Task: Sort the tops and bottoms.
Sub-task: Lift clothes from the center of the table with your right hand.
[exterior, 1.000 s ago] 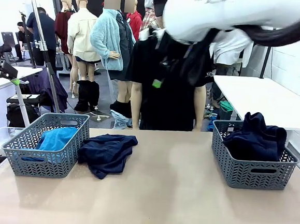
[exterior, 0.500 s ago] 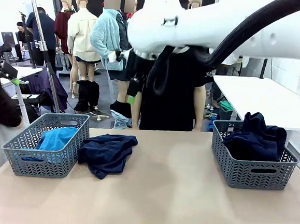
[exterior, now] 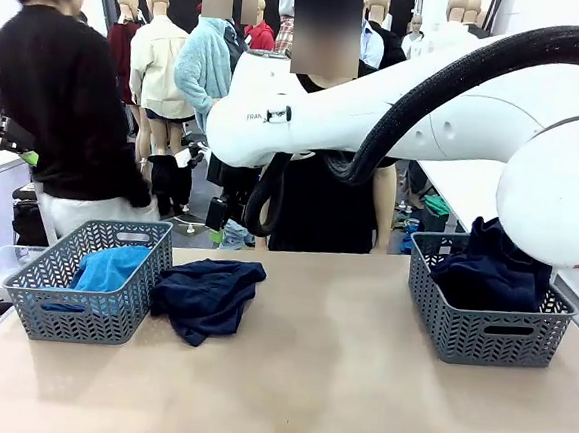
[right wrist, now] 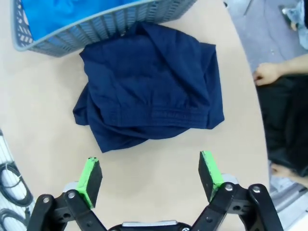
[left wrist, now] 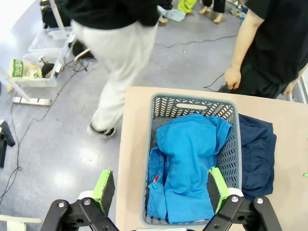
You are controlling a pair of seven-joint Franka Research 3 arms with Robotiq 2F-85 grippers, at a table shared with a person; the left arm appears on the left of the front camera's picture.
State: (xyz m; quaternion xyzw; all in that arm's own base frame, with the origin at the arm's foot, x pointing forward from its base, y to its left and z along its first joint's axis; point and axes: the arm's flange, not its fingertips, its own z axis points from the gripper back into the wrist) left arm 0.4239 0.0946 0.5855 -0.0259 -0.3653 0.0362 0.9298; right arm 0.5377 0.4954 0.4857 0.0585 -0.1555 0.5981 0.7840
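A navy garment point(exterior: 206, 295) lies crumpled on the tan table just right of the left grey basket point(exterior: 86, 313). That basket holds a bright blue top point(exterior: 110, 268). The right grey basket point(exterior: 486, 337) holds dark navy clothes point(exterior: 491, 268). My right arm reaches across the table's top from the right. Its gripper point(right wrist: 148, 160) hangs open above the navy garment point(right wrist: 149, 96), with nothing between the fingers. My left gripper point(left wrist: 160, 185) is open high over the left basket point(left wrist: 192, 103) and the blue top point(left wrist: 187, 159). The navy garment point(left wrist: 257, 154) shows beside that basket.
A person in a black shirt point(exterior: 321, 204) stands at the far edge, hands hanging down. Another person point(exterior: 67, 109) in black with light trousers point(left wrist: 120, 62) stands by the table's left end. Bare tabletop point(exterior: 337, 381) lies between the baskets.
My right arm has swung left and lower across the front view. A person in black has walked in at the left end of the table. The clothes and baskets have not moved.
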